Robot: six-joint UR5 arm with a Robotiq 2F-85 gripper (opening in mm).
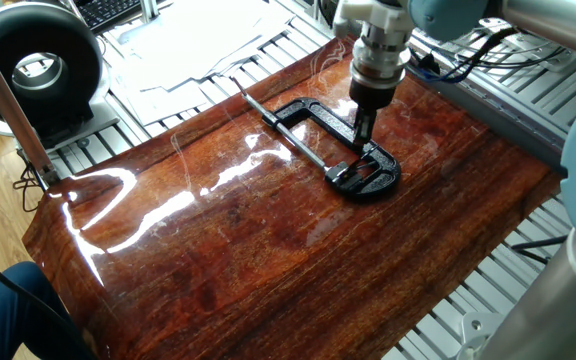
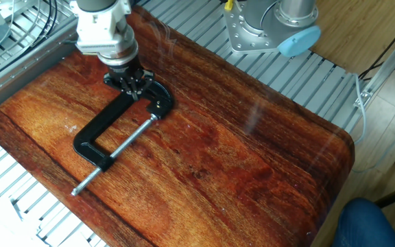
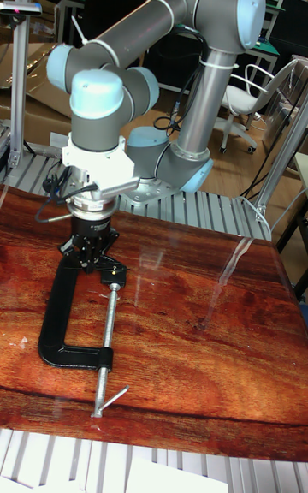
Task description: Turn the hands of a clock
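A black C-clamp (image 1: 320, 117) (image 2: 96, 130) (image 3: 54, 313) lies on the glossy wooden table (image 1: 268, 250), its long screw pointing at the table edge. The clock is barely visible: only a small dark piece (image 1: 360, 176) sits inside the clamp's curved end, and I cannot make out its hands. My gripper (image 1: 364, 133) (image 2: 130, 84) (image 3: 89, 260) points straight down over that end. Its thin dark fingers are shut together, with the tips at or just above the clamp. Whether they touch the clock is hidden.
A black round device (image 1: 38, 65) and loose papers (image 1: 198, 40) lie beyond the table's far left. The arm's base (image 2: 273, 27) stands on the slatted metal frame behind the table. Someone's blue-clad knee (image 2: 372, 223) shows at a corner.
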